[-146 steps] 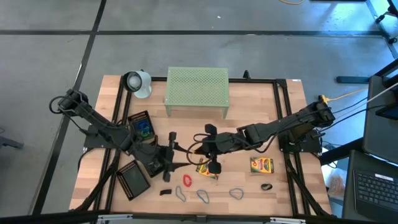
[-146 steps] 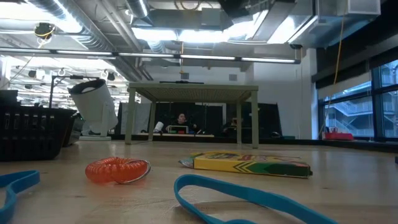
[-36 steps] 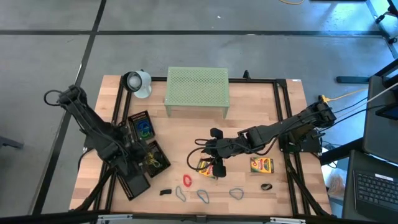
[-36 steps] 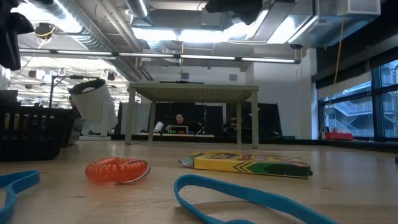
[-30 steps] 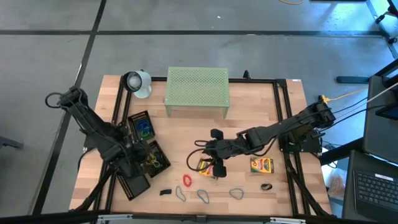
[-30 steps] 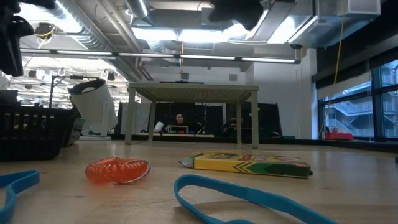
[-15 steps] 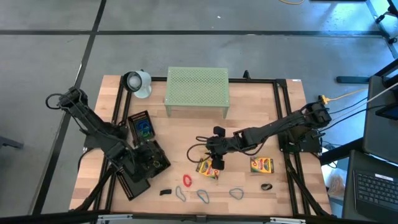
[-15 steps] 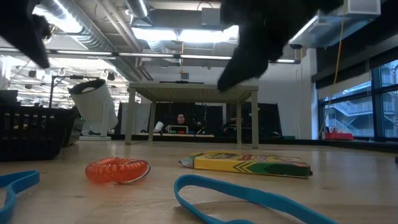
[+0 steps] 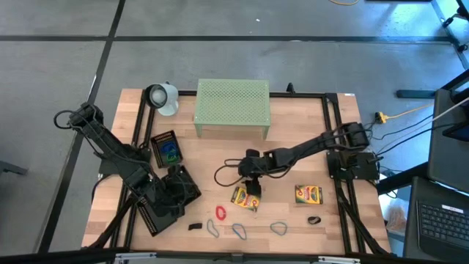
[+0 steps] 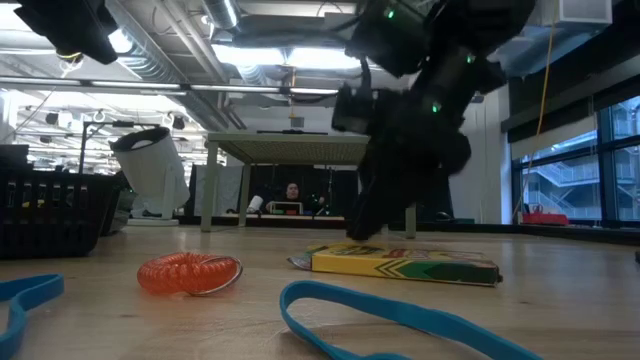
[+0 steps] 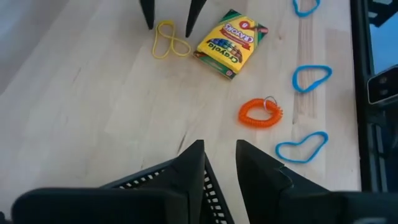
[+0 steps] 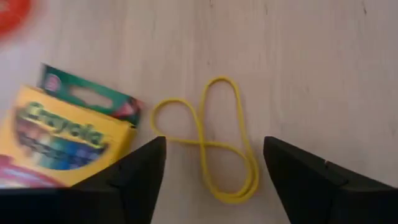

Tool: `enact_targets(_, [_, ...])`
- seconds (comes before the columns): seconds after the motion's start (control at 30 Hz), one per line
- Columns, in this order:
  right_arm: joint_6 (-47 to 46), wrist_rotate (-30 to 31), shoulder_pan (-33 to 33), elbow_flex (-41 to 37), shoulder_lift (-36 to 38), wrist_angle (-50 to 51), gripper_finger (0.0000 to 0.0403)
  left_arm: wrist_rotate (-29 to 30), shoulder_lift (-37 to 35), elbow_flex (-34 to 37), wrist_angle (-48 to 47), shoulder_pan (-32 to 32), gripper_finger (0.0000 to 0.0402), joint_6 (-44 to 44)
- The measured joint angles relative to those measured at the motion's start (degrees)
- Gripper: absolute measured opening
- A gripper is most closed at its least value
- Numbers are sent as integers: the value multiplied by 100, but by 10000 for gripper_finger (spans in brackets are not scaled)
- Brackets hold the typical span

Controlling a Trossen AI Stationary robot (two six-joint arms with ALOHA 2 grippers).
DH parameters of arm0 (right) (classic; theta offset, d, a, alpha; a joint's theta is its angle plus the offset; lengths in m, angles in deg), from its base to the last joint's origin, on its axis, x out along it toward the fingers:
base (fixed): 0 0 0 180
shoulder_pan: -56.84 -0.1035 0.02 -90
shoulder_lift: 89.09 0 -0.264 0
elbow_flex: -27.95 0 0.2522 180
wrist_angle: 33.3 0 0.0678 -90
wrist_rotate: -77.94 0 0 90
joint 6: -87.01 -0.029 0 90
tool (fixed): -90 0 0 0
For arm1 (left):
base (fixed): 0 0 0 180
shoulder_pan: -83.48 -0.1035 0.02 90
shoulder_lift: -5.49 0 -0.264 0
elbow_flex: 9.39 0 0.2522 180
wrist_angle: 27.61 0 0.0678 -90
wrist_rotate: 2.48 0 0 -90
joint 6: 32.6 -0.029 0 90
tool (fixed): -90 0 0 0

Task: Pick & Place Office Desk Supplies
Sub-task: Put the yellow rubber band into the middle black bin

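Note:
A yellow rubber band (image 12: 211, 140) lies twisted in a figure-eight on the wooden table, beside a yellow-green crayon box (image 12: 59, 146) that lies flat (image 9: 242, 199). My right gripper (image 12: 214, 180) is open and points down, one finger (image 12: 127, 180) on each side of the band without touching it; the left wrist view shows the gripper (image 11: 168, 15) over the band (image 11: 169, 42). My left gripper (image 11: 217, 165) hangs over the rim of a black mesh tray (image 9: 192, 189) at the near left, open by a small gap, nothing between its tips. A second crayon box (image 9: 308, 194) lies to the right.
An orange spiral coil (image 9: 220, 213), blue bands (image 9: 239, 231) (image 9: 278, 228) and black clips (image 9: 194, 226) (image 9: 314, 219) lie along the near edge. Two more mesh trays (image 9: 165, 149) (image 9: 157, 216) sit at the left. The pale-green perforated stand (image 9: 232, 108) and a white cup-shaped thing (image 9: 161, 97) stand at the back.
My right gripper has come down from above to table height just behind the crayon box, over the yellow band. My left gripper has shifted toward the table's left, over the mesh tray. The box, bands and coil have stayed put.

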Motion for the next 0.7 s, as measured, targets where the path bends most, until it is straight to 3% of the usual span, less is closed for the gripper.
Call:
enact_targets(0.17, [523,-46,58,16,-257,-182,280,2,0,0,-2,0,86,-132])
enact_targets(0.33, [564,-52,55,31,-370,-195,260,40,0,0,-1,0,86,-133])
enact_targets(0.5, [513,-160,43,33,-384,-215,210,136,0,0,-1,0,86,-132])
enact_targets(0.7, [489,-186,0,32,-392,-227,122,136,0,0,84,0,86,-130])
